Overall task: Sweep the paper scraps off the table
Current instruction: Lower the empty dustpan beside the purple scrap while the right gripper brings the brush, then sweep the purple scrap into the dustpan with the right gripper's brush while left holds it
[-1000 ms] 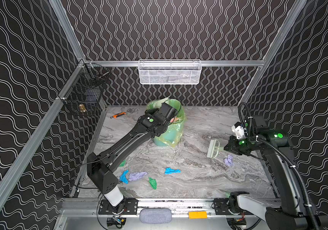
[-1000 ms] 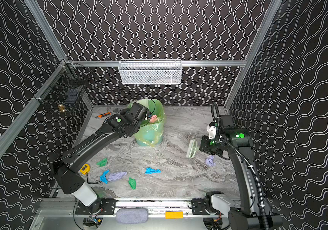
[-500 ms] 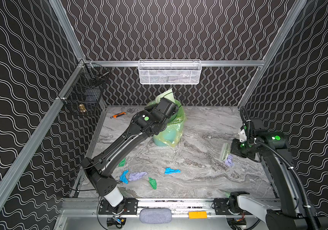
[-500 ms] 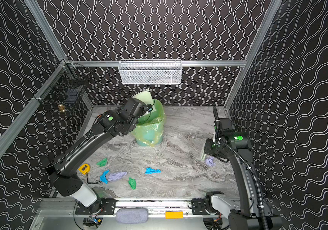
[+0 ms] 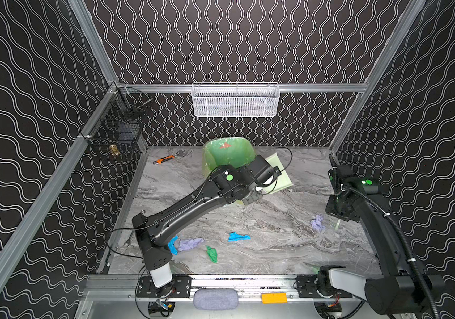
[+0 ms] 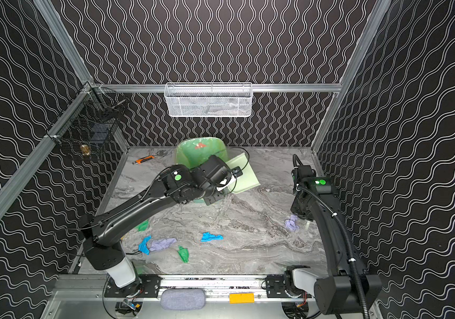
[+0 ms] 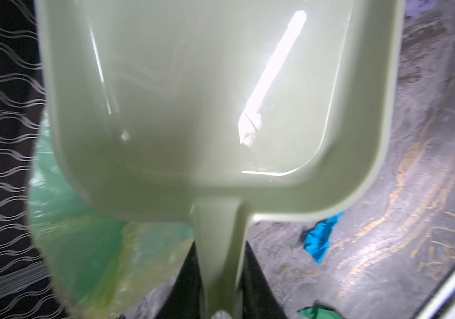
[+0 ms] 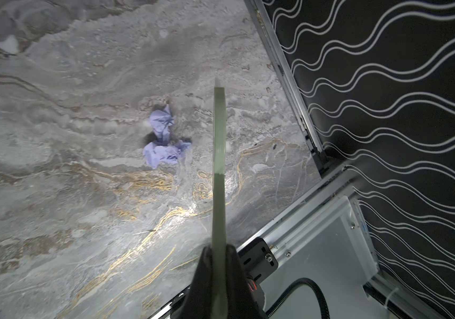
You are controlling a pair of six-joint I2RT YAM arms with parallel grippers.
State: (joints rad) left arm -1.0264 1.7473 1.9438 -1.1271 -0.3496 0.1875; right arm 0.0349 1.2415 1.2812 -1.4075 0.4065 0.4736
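Lying loose on the table (image 5: 276,248), the paper scraps (image 5: 237,236) (blue, green, lilac) cluster mostly toward the front. One lilac scrap (image 8: 162,138) sits just beside the brush (image 8: 218,132). The right end effector (image 8: 218,259), clamped on the brush, has dropped low there over the last second. The left end effector (image 7: 220,284), gripping the dustpan (image 7: 193,96) by its handle, has swung off the bin (image 5: 227,153). Likely a fresh sweep is starting.

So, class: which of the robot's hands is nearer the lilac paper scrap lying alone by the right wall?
Right. The right hand, shut on a green brush, hangs just beside the lilac scrap; the left hand holds the dustpan far off, by the green bin.
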